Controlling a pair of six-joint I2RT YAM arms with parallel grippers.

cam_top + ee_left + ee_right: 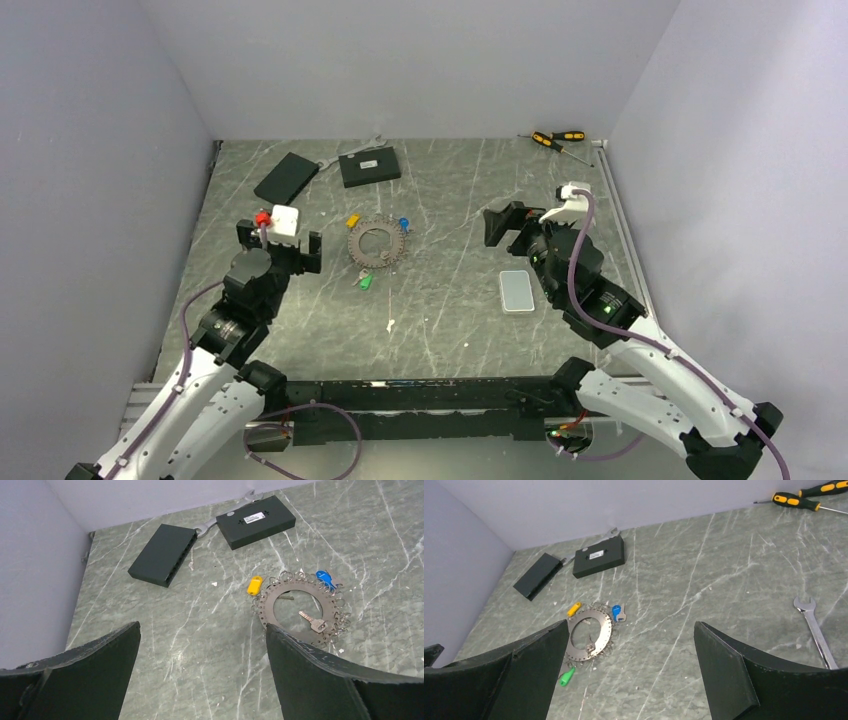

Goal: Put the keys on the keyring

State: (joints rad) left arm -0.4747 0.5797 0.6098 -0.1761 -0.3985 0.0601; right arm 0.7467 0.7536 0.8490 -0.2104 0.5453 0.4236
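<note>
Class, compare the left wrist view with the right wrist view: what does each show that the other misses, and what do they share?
Clearer in the left wrist view: a bare silver key lying plainly inside the keyring. Only the right wrist view: the green-tagged key, two screwdrivers and a wrench on the right. Both: the keyring, the yellow-tagged key, the blue-tagged key and two black boxes.

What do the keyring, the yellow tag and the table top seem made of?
Keyring: dull grey metal, likely steel, with a faint sheen. Yellow tag: glossy, evenly coloured, probably plastic. Table: green stone look, white veins; marble or print, cannot tell.
</note>
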